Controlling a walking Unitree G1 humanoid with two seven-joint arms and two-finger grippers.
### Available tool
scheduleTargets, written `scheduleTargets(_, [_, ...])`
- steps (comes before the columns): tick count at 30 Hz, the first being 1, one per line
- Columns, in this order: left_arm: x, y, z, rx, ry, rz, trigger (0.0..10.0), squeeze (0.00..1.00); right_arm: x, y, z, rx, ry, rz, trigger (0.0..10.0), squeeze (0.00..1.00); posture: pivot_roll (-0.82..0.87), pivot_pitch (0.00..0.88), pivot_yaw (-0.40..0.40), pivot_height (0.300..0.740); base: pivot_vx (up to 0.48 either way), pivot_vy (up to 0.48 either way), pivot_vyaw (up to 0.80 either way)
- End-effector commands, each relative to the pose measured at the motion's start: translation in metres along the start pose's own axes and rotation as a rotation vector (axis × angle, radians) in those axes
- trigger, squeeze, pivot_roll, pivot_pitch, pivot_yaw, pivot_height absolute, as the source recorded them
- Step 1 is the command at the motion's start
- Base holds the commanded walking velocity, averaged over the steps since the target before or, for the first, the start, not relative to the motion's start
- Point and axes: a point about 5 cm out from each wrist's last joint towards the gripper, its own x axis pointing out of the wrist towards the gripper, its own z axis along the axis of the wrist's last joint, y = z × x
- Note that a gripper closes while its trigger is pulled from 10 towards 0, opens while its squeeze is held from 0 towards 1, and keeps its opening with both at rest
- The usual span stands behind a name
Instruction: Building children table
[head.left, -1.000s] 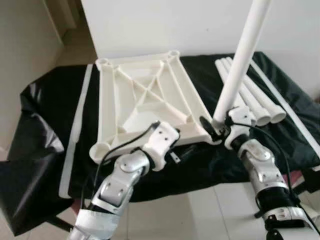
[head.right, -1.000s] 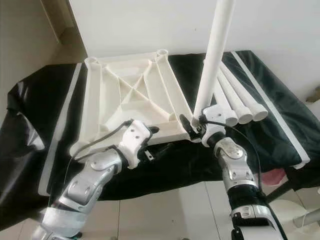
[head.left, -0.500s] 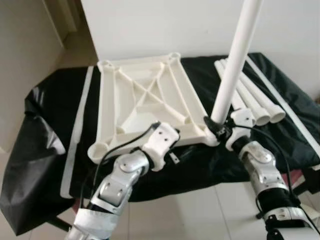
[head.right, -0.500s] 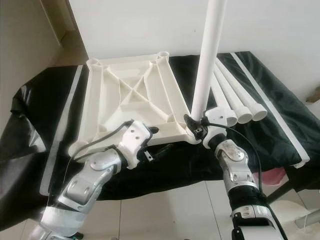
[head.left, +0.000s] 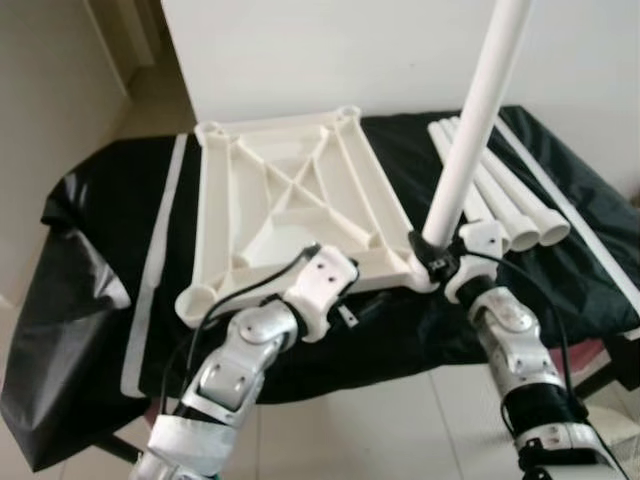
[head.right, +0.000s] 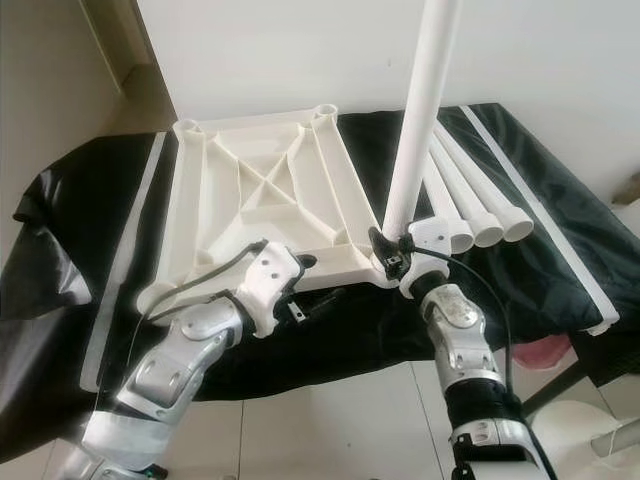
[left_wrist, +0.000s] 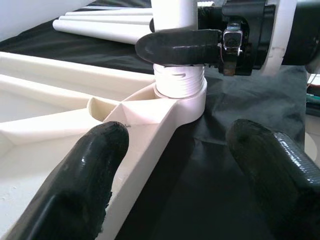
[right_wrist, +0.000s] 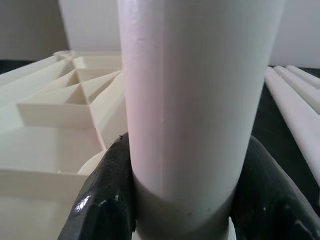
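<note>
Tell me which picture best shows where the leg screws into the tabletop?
The left wrist view: the leg's threaded end sits in the tabletop's corner socket, with the right claw shut around it. The eye views show that joint small; the right wrist view crops it.

The right pincer (right_wrist: 182, 200) clamps the white leg (right_wrist: 192, 100) beside the ribbed tabletop (right_wrist: 55, 130).

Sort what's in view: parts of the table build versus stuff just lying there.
In the job:
- white ribbed plastic tabletop, upside down
- white tube leg held upright by right gripper
- three spare white tube legs
- left gripper

Lying about:
- black plastic sheet
- long white strip
</note>
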Motion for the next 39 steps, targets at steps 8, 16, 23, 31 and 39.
scheduleTargets(8, [-0.006, 0.015, -0.004, 0.028, 0.025, 0.053, 10.0, 0.0, -0.005, 0.0, -0.001, 0.039, 0.024, -0.28, 10.0, 0.0, -0.06, 0.037, 0.002, 0.74, 0.0, 0.0, 0.0])
scheduleTargets(16, [-0.007, 0.015, -0.003, 0.032, 0.017, 0.074, 10.0, 0.0, -0.013, 0.02, -0.006, 0.123, 0.06, -0.517, 10.0, 0.0, -0.04, 0.035, -0.008, 0.74, 0.0, 0.0, 0.0])
scheduleTargets(23, [-0.009, 0.012, -0.007, 0.03, 0.025, 0.064, 10.0, 0.0, -0.013, 0.029, -0.004, 0.109, 0.053, -0.47, 10.0, 0.0, -0.05, 0.036, -0.003, 0.74, 0.0, 0.0, 0.0])
scheduleTargets(31, [-0.009, 0.015, -0.006, 0.036, 0.027, 0.07, 10.0, 0.0, -0.013, 0.026, -0.001, 0.098, 0.042, -0.48, 10.0, 0.59, -0.05, 0.035, 0.0, 0.74, 0.0, 0.0, 0.0])
scheduleTargets(39, [-0.009, 0.017, -0.005, 0.045, 0.024, 0.074, 10.0, 0.0, -0.018, 0.024, 0.008, 0.087, -0.02, -0.423, 10.0, 1.0, -0.05, 0.033, 0.001, 0.74, 0.0, 0.0, 0.0])
